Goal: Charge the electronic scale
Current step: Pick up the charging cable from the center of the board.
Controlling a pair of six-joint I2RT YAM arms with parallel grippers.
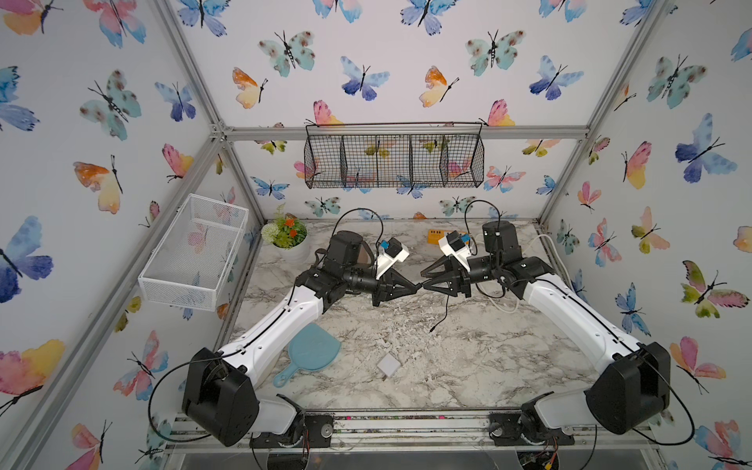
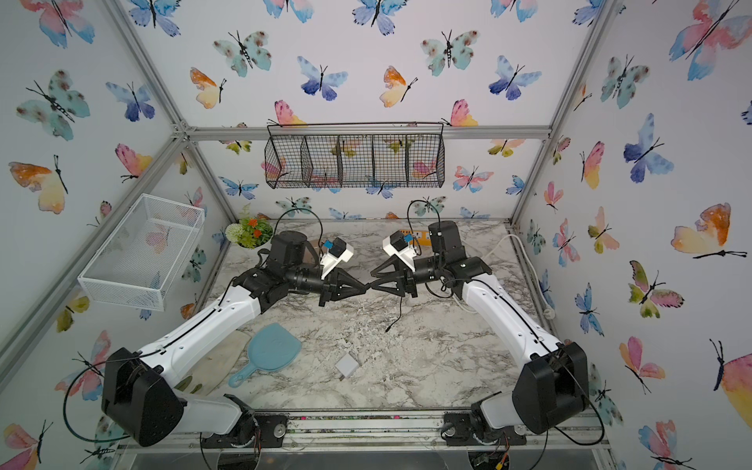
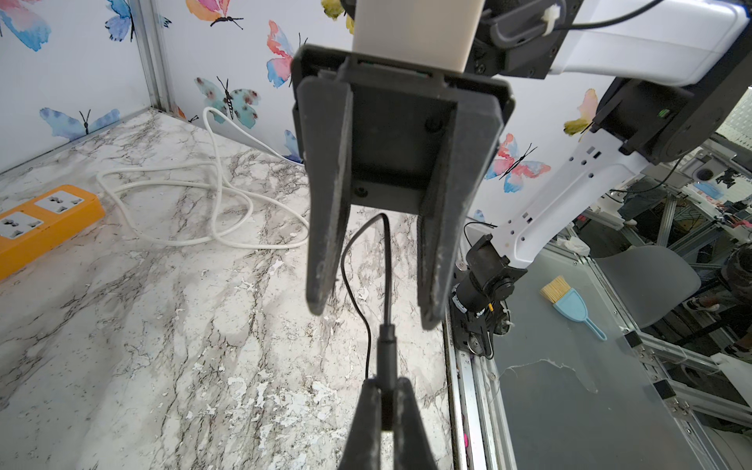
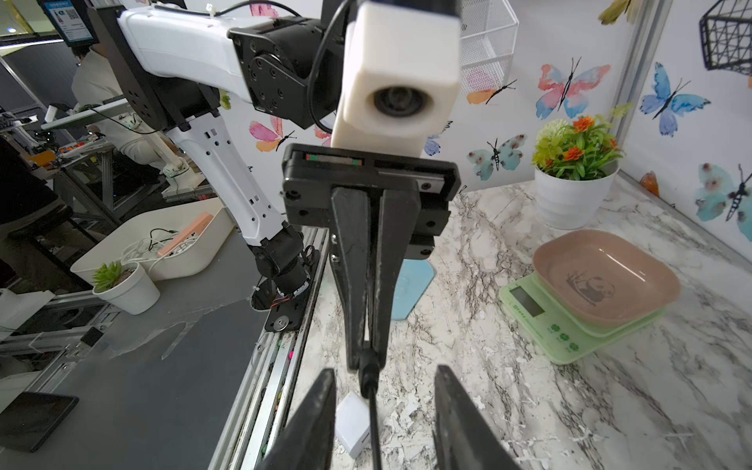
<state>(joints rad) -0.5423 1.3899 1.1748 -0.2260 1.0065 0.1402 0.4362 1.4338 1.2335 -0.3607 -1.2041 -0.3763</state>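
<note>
The electronic scale (image 4: 569,325) is light green with a tan-pink bowl (image 4: 606,276) on top, and stands on the marble table. In both top views my left arm hides nearly all of it. My left gripper (image 3: 386,386) (image 1: 417,286) is shut on the plug of a thin black cable (image 3: 386,354). My right gripper (image 4: 385,370) (image 1: 426,283) faces it tip to tip. It is open, with a finger on each side of the cable (image 4: 374,427) and a gap on both sides. The cable's free end (image 1: 432,329) dangles just above the table.
A small white charger cube (image 1: 387,365) (image 4: 353,423) lies on the table below the grippers. An orange power strip (image 3: 44,219) (image 1: 434,235) with a looped white cord (image 3: 203,195) sits at the back right. A blue paddle-shaped item (image 1: 313,350) and a potted plant (image 1: 287,238) stand to the left.
</note>
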